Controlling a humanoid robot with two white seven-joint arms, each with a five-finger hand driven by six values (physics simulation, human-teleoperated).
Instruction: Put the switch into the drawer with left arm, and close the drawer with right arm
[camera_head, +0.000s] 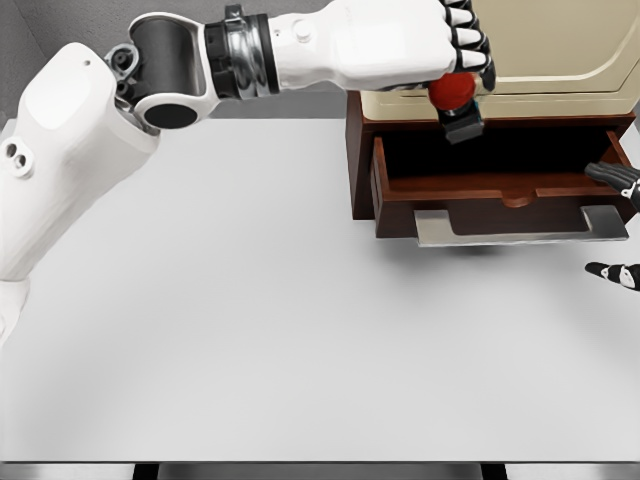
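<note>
Red-and-black switch (456, 100) gripped in the left hand (400, 42), fingers (470, 40) curled over it, hanging just under the palm. Directly below: open drawer (500, 195) of a brown cabinet (356, 150), metal handle (520, 228) toward the front. Right hand (618, 225) barely in view beside the drawer's end, fingertips only; cannot tell its grip. All over a grey surface (250, 320).

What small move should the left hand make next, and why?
Probably lower a little and release: the left hand holds the switch just above the open drawer, not yet inside it. The right hand waits beside the drawer front.
</note>
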